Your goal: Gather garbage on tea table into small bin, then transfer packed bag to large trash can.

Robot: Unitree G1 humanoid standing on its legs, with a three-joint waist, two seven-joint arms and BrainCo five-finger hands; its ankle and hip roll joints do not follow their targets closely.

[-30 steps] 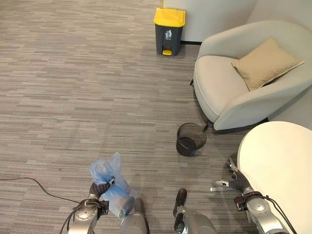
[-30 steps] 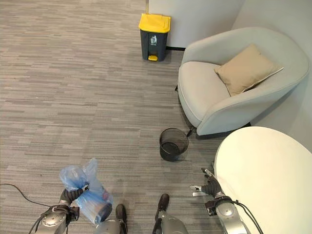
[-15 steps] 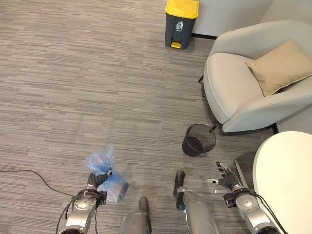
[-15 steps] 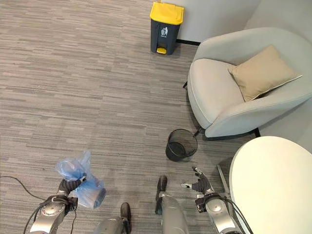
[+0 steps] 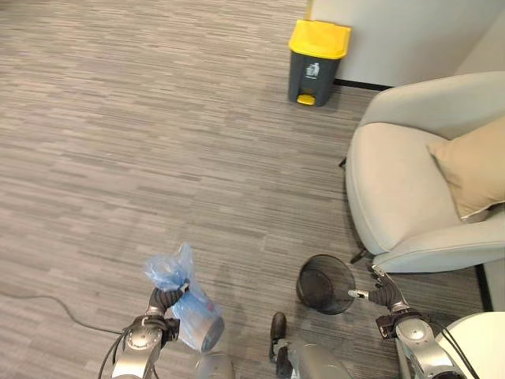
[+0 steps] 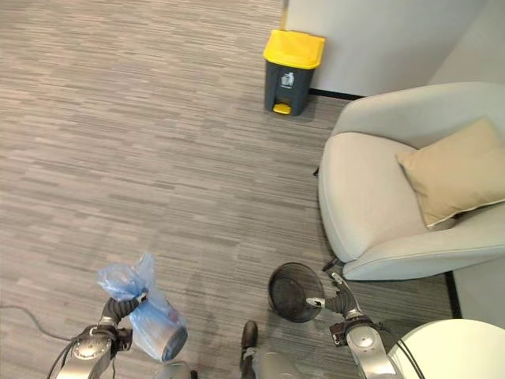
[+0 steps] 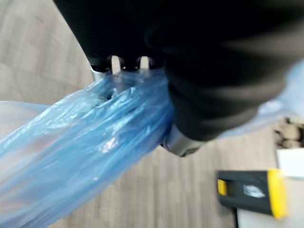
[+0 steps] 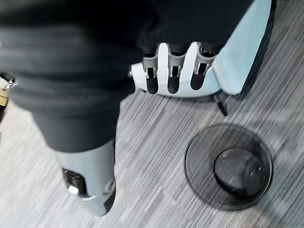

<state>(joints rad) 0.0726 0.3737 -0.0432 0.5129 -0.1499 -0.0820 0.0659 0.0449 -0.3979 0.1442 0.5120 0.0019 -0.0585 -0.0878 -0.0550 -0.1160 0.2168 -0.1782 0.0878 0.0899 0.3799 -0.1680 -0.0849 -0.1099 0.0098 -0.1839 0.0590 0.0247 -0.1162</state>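
left hand (image 5: 162, 301): I see it clamped round the gathered neck of the blue bag (image 5: 189, 312), low at my left, bag hanging above the grey carpet (image 5: 142, 134).
right hand (image 5: 380, 295): fingers straight and apart, holding nothing, just beside the small mesh bin (image 5: 325, 284).
small mesh bin: on the floor at the foot of the armchair (image 5: 410, 197), looks bare inside.
large trash can (image 5: 317, 50): yellow lid down, against the far wall, well apart from the bag.
cushion (image 5: 473, 166): on the armchair seat.
tea table (image 5: 473, 347): white edge at my lower right.
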